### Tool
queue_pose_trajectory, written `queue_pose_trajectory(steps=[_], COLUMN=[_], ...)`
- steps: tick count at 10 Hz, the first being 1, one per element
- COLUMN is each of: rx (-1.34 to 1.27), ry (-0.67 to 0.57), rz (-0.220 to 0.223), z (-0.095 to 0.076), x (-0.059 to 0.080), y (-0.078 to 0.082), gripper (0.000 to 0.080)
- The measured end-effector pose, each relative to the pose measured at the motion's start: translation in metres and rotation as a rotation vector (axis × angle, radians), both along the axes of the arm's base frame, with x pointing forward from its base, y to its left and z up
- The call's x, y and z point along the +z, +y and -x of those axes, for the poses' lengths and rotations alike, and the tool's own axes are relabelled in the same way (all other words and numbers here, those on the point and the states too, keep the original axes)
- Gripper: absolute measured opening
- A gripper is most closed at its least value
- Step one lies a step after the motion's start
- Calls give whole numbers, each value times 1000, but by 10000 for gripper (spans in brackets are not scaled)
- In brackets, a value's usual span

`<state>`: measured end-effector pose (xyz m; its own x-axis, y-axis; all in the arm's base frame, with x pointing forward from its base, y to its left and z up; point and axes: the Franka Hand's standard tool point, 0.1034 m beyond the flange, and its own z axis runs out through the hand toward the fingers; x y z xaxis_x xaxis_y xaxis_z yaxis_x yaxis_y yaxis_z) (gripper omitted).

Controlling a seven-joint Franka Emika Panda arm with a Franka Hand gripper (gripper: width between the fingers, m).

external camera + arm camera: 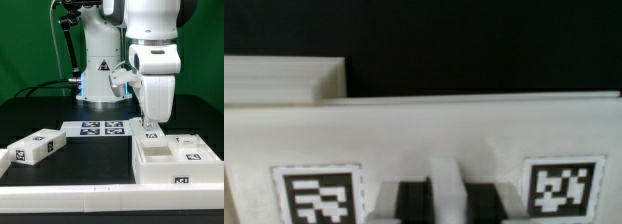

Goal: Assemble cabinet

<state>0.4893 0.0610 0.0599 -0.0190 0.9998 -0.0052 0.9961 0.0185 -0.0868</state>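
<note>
**Fingers at the cabinet's rear left corner, with the box lying to the exterior view's right of them**

From the exterior view's left we see a loose tagged block on the dark worktop, then the marker board, then the fingers gripping a thin white upright piece at the rear of the cabinet near its left corner. Nearly all of the box lies to the right of them and nearer the camera, and its long side seems to run across the view, so we judge the coming move works from that corner. The contact point is too small to read clearly there. In the wrist view the cabinet fills the blurred frame, with two tags cut off at the edge, but we can tell that the fingers are pinching the thin upright piece.
</note>
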Motion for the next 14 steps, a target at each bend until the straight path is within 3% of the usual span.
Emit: queue_pose_trajectory(steps=[8,14], rx=[-29,-26], ry=[-44,-73], rz=[-21,-32], z=[-53,-79], x=[-1,-1], y=[-1,-2], gripper=[71,71])
